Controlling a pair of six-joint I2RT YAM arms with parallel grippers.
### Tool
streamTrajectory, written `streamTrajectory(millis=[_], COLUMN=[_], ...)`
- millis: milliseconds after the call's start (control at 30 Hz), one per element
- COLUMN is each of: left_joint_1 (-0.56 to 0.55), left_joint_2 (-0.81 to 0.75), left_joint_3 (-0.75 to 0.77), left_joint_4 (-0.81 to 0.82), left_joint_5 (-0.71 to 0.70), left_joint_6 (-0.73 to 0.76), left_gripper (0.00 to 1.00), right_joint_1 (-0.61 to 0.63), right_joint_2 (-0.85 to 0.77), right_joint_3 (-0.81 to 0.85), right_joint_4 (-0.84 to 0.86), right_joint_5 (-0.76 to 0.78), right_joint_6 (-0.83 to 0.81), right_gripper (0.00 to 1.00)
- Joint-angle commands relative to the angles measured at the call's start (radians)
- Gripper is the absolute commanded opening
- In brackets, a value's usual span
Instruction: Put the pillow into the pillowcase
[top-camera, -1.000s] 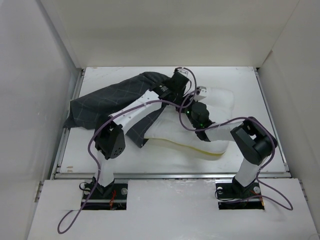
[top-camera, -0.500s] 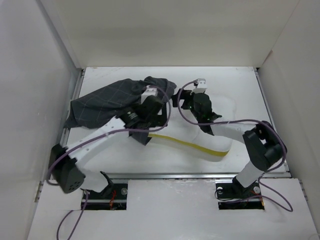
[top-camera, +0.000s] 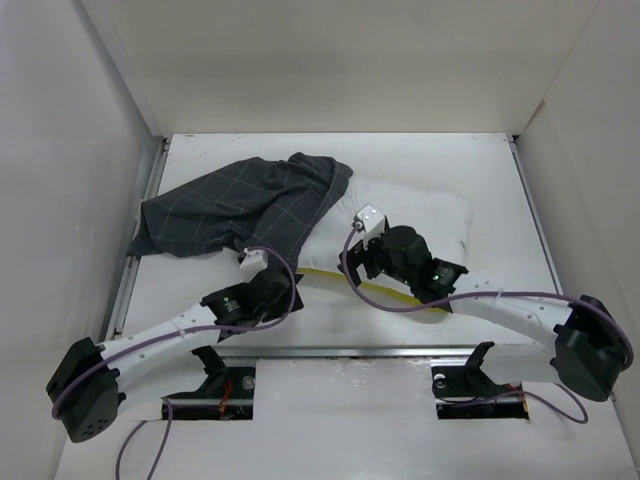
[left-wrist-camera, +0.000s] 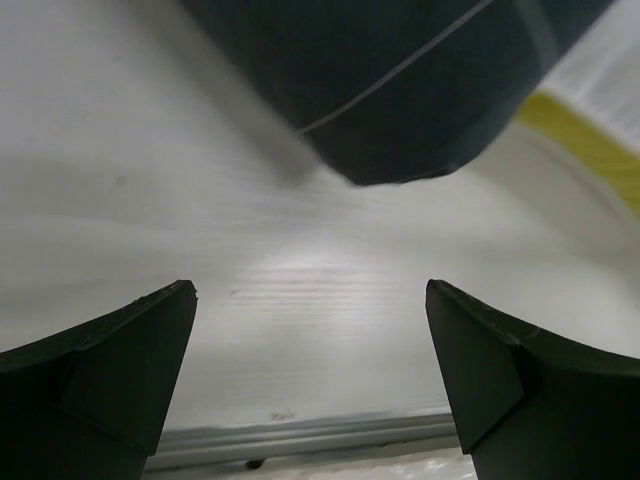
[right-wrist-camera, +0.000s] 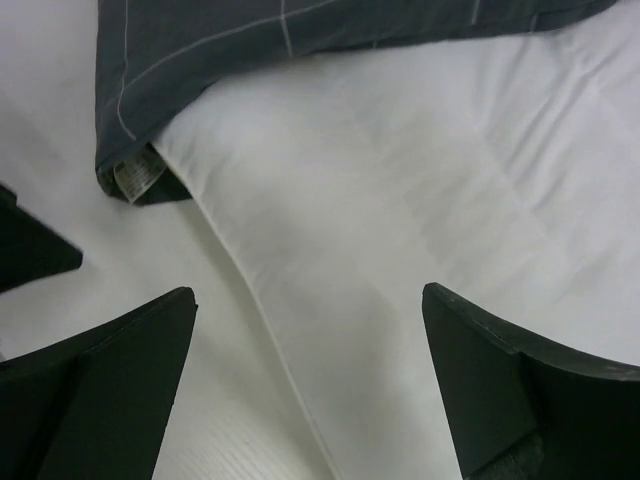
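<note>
From above, the pillowcase (top-camera: 240, 205) lay toward the far-left corner of the bench (top-camera: 480, 160), draped over the left end of the pillow (top-camera: 425, 215). The left gripper (top-camera: 275, 290) sat by the near edge, and the right gripper (top-camera: 365, 255) sat at the pillow's near side.

In the left wrist view, its 2 fingers (left-wrist-camera: 110, 360) stood apart and empty, with a pillowcase corner ahead.

In the right wrist view, the fingers (right-wrist-camera: 500, 380) stood apart and empty above the pillow.

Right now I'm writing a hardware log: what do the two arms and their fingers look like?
The left arm and right arm match: white links between bulky black joints, each with a purple cable. A green light glows near the right wrist. Both wrist views show black, wedge-shaped fingers.
</note>
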Motion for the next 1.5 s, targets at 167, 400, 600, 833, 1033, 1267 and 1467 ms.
streamTrajectory(millis=[167, 400, 600, 833, 1033, 1267, 1467], left_joint_1=[0.033, 0.116, 0.128, -0.044, -0.197, -0.279, -0.254], left_joint_2=[0.107, 0.316, 0.381, 0.319, 0.354, 0.476, 0.514], left_joint_3=[0.018, 0.087, 0.137, 0.353, 0.514, 0.648, 0.68], left_joint_4=[0.379, 0.348, 0.307, 0.182, 0.15, 0.086, 0.039], left_joint_5=[-0.103, -0.1, -0.118, -0.072, 0.086, 0.126, 0.057], left_joint_6=[0.066, 0.118, 0.144, 0.239, 0.303, 0.325, 0.254], left_gripper=[1.0, 0.45, 0.0, 0.0, 0.0, 0.0, 0.43], right_joint_1=[0.04, 0.054, 0.054, 0.054, 0.054, 0.054, 0.1], right_joint_2=[0.149, 0.335, 0.348, 0.329, 0.329, 0.348, 0.274], right_joint_3=[0.02, 0.101, 0.109, 0.217, 0.368, 0.287, 0.086], right_joint_4=[0.031, 0.121, 0.255, 0.399, 0.378, 0.42, 0.509], right_joint_5=[-0.085, 0.219, 0.287, 0.227, 0.236, 0.204, 0.072], right_joint_6=[-0.091, -0.002, 0.156, 0.321, 0.383, 0.529, 0.491], right_gripper=[1.0, 0.76, 0.0, 0.0, 0.0, 0.0, 0.0])
